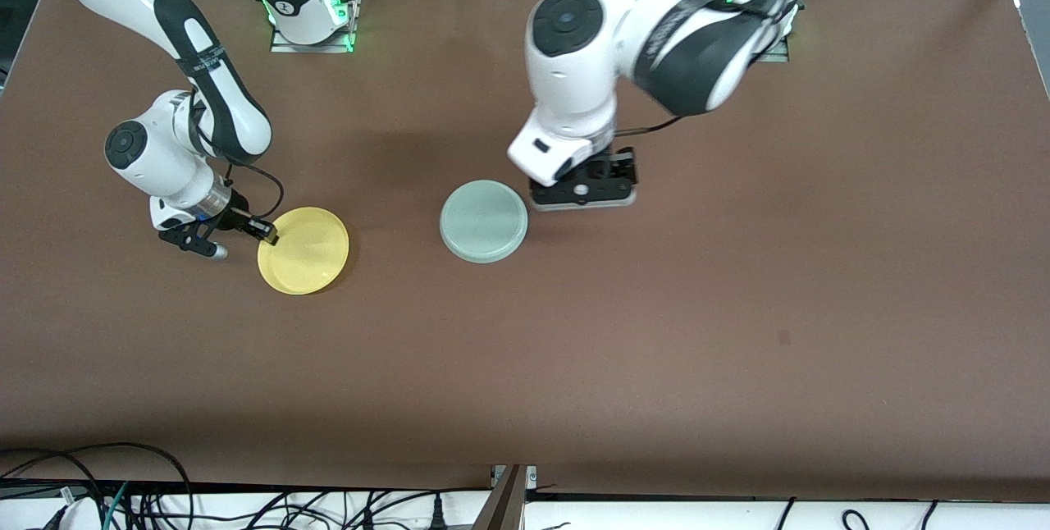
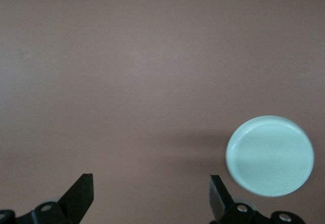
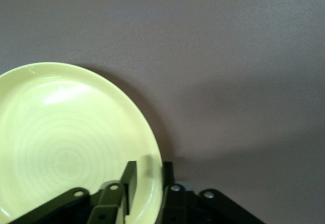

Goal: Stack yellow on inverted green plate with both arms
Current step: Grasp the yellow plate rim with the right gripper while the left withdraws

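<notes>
The yellow plate (image 1: 303, 251) (image 3: 66, 142) lies right way up on the brown table toward the right arm's end. My right gripper (image 1: 267, 236) (image 3: 147, 170) is at its rim, one finger inside the plate and one outside, closing on the rim. The pale green plate (image 1: 484, 221) (image 2: 269, 155) lies near the table's middle and looks bottom up. My left gripper (image 1: 584, 192) (image 2: 151, 177) hangs open just beside it, over bare table toward the left arm's end, with nothing between its fingers.
The brown table (image 1: 738, 308) stretches wide around both plates. Both arm bases (image 1: 312, 13) stand along the edge farthest from the front camera. Cables (image 1: 123, 497) run below the table's nearest edge.
</notes>
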`<state>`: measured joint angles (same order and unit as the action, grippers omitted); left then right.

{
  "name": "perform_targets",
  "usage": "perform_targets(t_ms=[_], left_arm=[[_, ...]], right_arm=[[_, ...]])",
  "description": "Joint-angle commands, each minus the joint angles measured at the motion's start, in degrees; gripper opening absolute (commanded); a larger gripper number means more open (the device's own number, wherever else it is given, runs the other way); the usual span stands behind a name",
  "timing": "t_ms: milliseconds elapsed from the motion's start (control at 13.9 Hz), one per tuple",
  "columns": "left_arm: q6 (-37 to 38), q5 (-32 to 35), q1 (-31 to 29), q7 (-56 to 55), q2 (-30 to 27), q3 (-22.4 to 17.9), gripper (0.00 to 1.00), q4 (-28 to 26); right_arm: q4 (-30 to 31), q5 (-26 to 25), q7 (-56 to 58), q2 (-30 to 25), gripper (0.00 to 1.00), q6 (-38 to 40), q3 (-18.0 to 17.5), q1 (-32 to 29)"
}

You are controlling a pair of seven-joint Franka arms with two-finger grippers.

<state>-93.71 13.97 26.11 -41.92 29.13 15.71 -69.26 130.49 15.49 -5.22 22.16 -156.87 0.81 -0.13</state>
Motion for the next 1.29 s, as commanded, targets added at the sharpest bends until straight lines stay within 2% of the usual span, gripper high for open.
perform_targets(t_ms=[0,144,288,360,432,576,791,1007,1223], left_arm=[[5.63,-2.98,-5.7,10.25,-5.12,0.63,1.0,-1.23],[9.58,-3.07,-8.95,17.36,-7.76,0.63,1.0,-1.23],[12.92,-3.16,-11.85,24.05,-9.61,0.46,1.0,-1.15],[13.99,-3.51,-12.48,27.56,-11.27,-0.41,1.0,-1.32],[14.34,-3.6,-12.92,30.73,-13.47,-1.73,1.0,-2.28],[15.48,-3.86,-13.19,35.83,-16.81,-6.02,1.0,-4.56],[13.49,-8.58,-13.27,44.27,-24.36,-13.75,1.0,-12.71],[6.54,-10.98,-13.8,52.01,-33.15,-18.78,1.0,-23.97],[2.59,-11.07,-16.78,54.57,-35.89,-19.93,1.0,-30.65]], right_arm=[[-2.26,1.56,0.83,1.48,0.0,2.25,-0.64,-0.4],[-4.36,1.47,0.83,1.13,0.0,6.54,-0.72,0.04],[-7.69,1.47,1.26,-0.44,0.0,15.58,-1.08,0.57],[-9.54,1.47,0.66,-1.24,0.0,19.89,-1.34,0.74],[-11.47,1.3,0.57,-2.55,0.0,23.67,-3.17,1.01],[-13.94,0.51,0.74,-3.88,0.0,26.95,-4.94,1.1],[-15.61,0.59,-1.53,-3.71,0.0,27.4,-10.73,2.84],[-16.24,0.94,-4.18,-3.36,0.0,26.97,-11.18,8.72],[-16.24,1.12,-4.27,-2.04,0.0,24.43,-11.18,14.18]])
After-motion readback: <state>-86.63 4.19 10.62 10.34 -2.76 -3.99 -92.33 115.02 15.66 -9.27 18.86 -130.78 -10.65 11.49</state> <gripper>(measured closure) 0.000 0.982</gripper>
